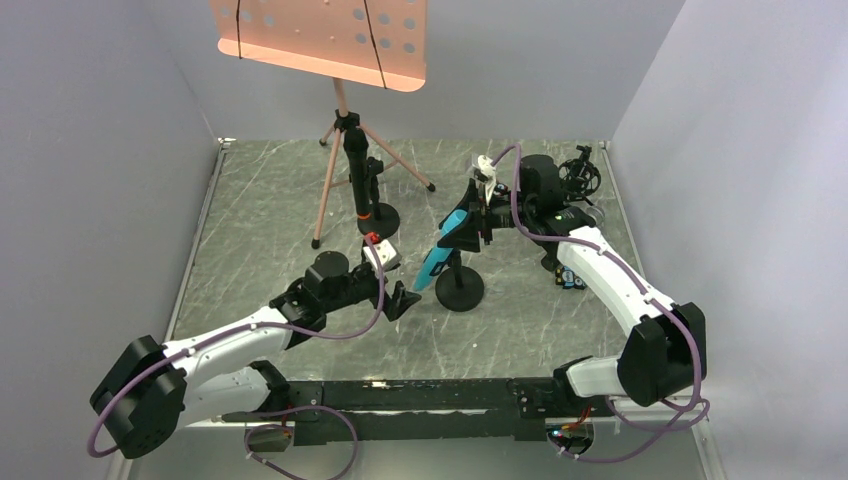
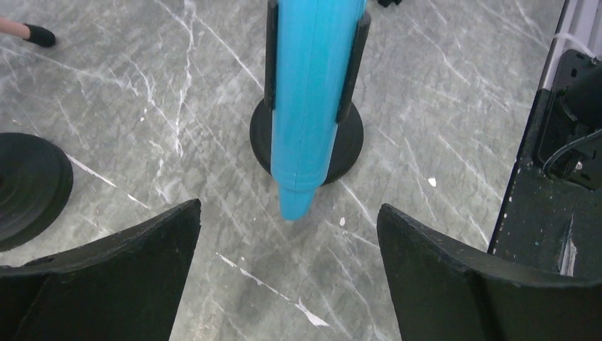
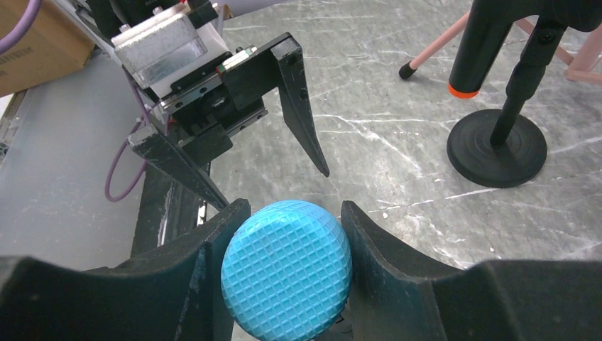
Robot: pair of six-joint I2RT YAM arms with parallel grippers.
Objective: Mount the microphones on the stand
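Observation:
The cyan-blue microphone (image 1: 438, 256) sits tilted in the black clip of a small stand with a round base (image 1: 460, 291). My right gripper (image 1: 478, 215) is shut on its mesh head (image 3: 287, 266). My left gripper (image 1: 405, 300) is open and empty, its jaws wide on either side of the microphone's tail end (image 2: 297, 202) without touching it. The black microphone with the orange ring (image 1: 358, 180) stands upright on a second stand (image 1: 382, 219) at the back. It also shows in the right wrist view (image 3: 472, 50). I cannot make out the silver-headed microphone.
A pink music stand (image 1: 320, 40) on a tripod stands at the back left, one foot near the second base (image 3: 408, 69). A black shock mount (image 1: 580, 175) and small colourful blocks (image 1: 570, 278) lie by the right arm. Walls enclose three sides.

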